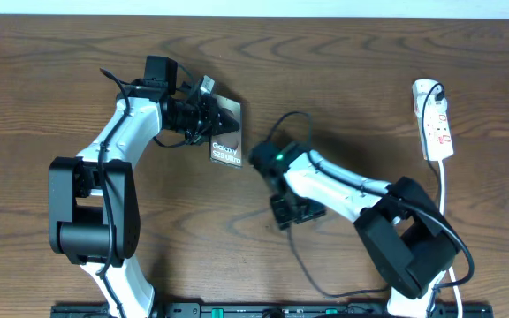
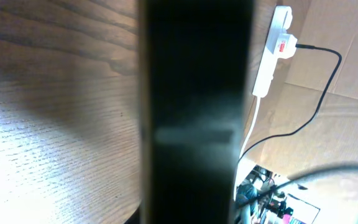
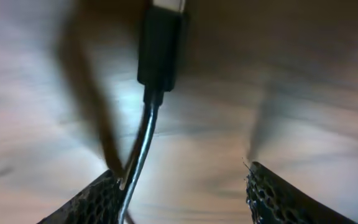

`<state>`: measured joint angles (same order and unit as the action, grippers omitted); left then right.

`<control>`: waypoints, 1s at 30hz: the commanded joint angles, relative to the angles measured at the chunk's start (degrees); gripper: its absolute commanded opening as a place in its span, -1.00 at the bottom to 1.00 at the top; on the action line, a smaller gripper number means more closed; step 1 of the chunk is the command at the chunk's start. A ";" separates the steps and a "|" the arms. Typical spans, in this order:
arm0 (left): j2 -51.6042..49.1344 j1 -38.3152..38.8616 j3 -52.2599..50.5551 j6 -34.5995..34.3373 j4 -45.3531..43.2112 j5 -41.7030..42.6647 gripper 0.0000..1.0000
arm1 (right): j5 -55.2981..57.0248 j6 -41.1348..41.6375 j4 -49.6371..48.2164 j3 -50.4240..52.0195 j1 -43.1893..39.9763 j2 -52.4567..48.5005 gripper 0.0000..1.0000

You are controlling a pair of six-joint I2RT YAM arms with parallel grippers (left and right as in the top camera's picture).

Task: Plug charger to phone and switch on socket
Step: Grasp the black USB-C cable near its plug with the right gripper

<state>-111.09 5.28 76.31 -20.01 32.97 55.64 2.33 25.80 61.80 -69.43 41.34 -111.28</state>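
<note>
Overhead: the left gripper (image 1: 208, 115) clamps the flat brown-screened smartphone (image 1: 228, 146) tilted, well apart from the narrow white power strip (image 1: 433, 119). Left wrist: the smartphone's dark edge fills the middle of the view. Right wrist: the right gripper (image 3: 184, 177) gapes around the thin black charger cable (image 3: 143, 134); plugging in likely needs a pinch, then port alignment.

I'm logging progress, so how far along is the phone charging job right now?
Done: the charger already runs into the socket. In hand: the left tool grips the phone; the right tool stands open, the plug tip ahead of it, not in the phone. Left: seat the plug in the phone and switch the socket on.
</note>
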 commanded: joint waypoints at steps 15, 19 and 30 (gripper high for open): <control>1.68 -0.35 0.39 1.84 0.02 2.82 -0.85 | -12.11 10.58 -6.58 1.07 -12.31 -0.85 0.03; 1.68 -0.35 0.39 1.84 0.07 2.84 -0.85 | -8.44 13.73 -8.31 1.68 -12.00 -0.85 0.01; 1.68 -0.35 0.39 2.25 0.20 2.80 -0.85 | -1.01 16.35 -8.70 1.68 -12.00 -0.85 -0.57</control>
<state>-111.09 5.28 76.31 -19.14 33.04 55.66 -2.70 40.66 53.43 -68.99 29.28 -111.07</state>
